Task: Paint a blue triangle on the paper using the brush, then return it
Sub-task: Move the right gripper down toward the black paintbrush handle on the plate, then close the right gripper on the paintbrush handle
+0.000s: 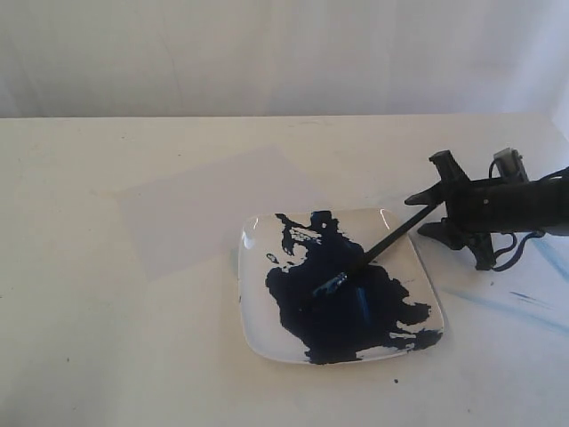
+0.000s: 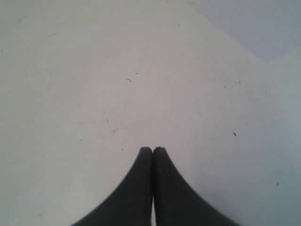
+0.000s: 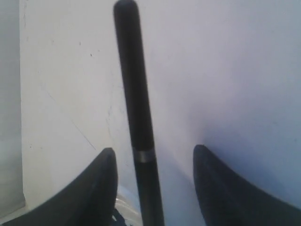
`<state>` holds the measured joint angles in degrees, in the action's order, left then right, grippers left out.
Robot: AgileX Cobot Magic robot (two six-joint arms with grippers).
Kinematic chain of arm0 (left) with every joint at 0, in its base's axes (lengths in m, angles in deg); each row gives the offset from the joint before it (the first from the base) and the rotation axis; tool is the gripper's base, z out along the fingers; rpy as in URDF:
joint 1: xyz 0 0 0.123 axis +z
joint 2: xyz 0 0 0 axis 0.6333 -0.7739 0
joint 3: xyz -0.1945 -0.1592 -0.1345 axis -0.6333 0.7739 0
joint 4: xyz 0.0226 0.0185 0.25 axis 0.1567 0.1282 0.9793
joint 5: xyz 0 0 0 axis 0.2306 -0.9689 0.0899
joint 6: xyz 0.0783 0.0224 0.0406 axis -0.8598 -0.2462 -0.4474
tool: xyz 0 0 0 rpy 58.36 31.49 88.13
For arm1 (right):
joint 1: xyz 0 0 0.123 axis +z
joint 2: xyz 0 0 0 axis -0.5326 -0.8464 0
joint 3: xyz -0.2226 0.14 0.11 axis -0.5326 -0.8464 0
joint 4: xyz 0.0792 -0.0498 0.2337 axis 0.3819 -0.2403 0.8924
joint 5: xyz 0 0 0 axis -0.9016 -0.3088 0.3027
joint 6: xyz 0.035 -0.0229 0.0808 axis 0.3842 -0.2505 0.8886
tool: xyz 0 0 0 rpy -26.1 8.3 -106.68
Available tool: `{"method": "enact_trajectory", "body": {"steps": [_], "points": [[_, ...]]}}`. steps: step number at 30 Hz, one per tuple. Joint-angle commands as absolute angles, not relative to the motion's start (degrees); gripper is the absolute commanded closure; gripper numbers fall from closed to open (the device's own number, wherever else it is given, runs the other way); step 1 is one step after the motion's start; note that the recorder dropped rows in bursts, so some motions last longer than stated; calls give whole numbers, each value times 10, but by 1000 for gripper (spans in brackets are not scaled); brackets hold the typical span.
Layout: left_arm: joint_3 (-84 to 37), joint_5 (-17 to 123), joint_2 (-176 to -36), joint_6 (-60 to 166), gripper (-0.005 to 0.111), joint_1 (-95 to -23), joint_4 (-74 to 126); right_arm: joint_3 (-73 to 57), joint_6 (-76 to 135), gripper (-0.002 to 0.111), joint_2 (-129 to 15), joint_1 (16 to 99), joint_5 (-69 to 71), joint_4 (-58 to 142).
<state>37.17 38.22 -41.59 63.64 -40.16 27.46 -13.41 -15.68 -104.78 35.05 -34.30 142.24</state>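
Note:
The black-handled brush (image 1: pixel 382 245) lies slanted on the white square plate (image 1: pixel 252 233), its blue-stained tip resting in the dark blue paint (image 1: pixel 347 316). Its handle end reaches up to my right gripper (image 1: pixel 436 197). In the right wrist view that gripper (image 3: pixel 154 149) is open, its jaws wide apart on either side of the handle (image 3: pixel 134 94) with its silver band, not touching it. The pale paper (image 1: pixel 209 209) lies behind and left of the plate; I see no blue triangle on it. My left gripper (image 2: pixel 153 149) is shut and empty over the bare table, out of the exterior view.
Pale blue smeared streaks (image 1: pixel 507 302) mark the table right of the plate, under the right arm. A corner of the paper (image 2: pixel 254 28) shows in the left wrist view. A white backdrop rises behind the table's far edge.

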Motion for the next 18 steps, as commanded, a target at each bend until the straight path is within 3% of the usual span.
{"method": "enact_trajectory", "body": {"steps": [1, 8, 18], "points": [[374, 382, -418, 636, 107, -406, 273, -131, -157, 61, -1051, 351, -341, 1421], [374, 382, -418, 636, 107, -406, 273, -122, -157, 74, -1052, 351, -337, 1421], [374, 382, -418, 636, 107, -406, 273, -109, -143, 79, -1053, 356, -333, 1421]]}}
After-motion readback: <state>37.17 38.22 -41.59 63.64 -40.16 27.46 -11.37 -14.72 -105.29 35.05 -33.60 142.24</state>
